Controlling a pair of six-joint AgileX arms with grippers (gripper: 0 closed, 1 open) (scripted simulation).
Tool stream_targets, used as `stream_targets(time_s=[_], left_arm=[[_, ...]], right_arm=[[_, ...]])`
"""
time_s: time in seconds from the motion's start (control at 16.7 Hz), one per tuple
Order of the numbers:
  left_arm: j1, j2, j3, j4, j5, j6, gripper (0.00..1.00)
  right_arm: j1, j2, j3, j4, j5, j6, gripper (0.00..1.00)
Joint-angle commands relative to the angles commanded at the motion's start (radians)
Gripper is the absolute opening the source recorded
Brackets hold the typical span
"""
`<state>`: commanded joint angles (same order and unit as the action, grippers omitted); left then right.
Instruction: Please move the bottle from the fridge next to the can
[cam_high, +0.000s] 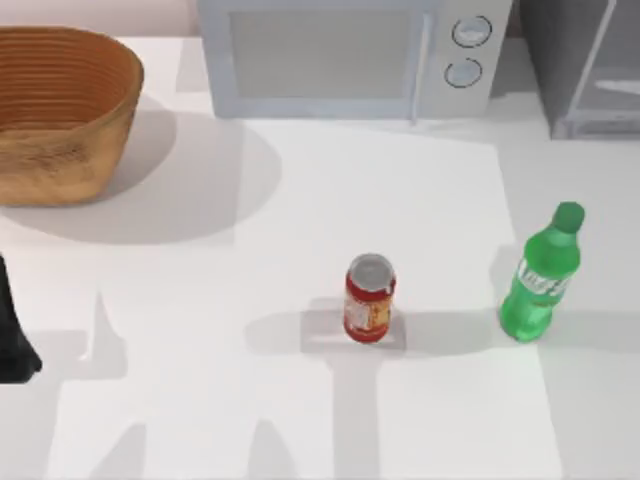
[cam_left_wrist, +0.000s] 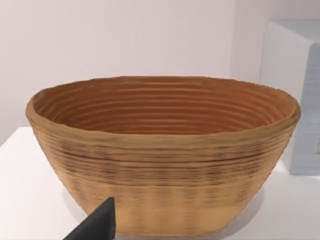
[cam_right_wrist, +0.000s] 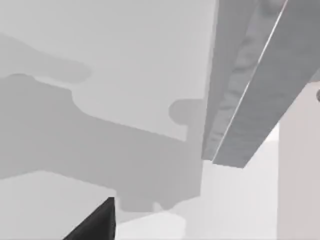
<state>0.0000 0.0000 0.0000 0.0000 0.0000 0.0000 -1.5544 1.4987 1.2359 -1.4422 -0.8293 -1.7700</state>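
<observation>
The green bottle (cam_high: 541, 275) stands upright on the table at the right, outside the fridge (cam_high: 585, 65), which sits at the back right corner. The red can (cam_high: 369, 299) stands near the table's middle, a clear gap to the left of the bottle. Nothing holds either of them. My left arm (cam_high: 12, 330) is parked at the table's left edge, and a dark part of its gripper (cam_left_wrist: 97, 224) shows in front of the basket. A dark part of my right gripper (cam_right_wrist: 95, 224) shows over the white table, near the fridge's grey framed door (cam_right_wrist: 260, 100).
A woven basket (cam_high: 55, 115) stands at the back left, its wall (cam_left_wrist: 160, 165) close before the left wrist camera. A pale microwave (cam_high: 350, 55) with two round knobs is at the back centre. White table surface lies between the can and the bottle.
</observation>
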Motion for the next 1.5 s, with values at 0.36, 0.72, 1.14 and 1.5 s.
stream_targets(time_s=[0.36,0.72,1.14,1.5], left_arm=[[0.0,0.0,0.0,0.0,0.0,0.0,1.0],[0.0,0.0,0.0,0.0,0.0,0.0,1.0],[0.0,0.0,0.0,0.0,0.0,0.0,1.0],[0.0,0.0,0.0,0.0,0.0,0.0,1.0]], right_arm=[[-0.244,0.295,0.086,-0.024,-0.112,-0.245,1.0],[-0.253,0.312,0.089,-0.026,-0.118,-0.258,1.0],[-0.102,0.318,0.084,0.172,-0.087,-0.037,1.0],[0.208,0.326,0.074,0.587,-0.014,0.493,1.0]])
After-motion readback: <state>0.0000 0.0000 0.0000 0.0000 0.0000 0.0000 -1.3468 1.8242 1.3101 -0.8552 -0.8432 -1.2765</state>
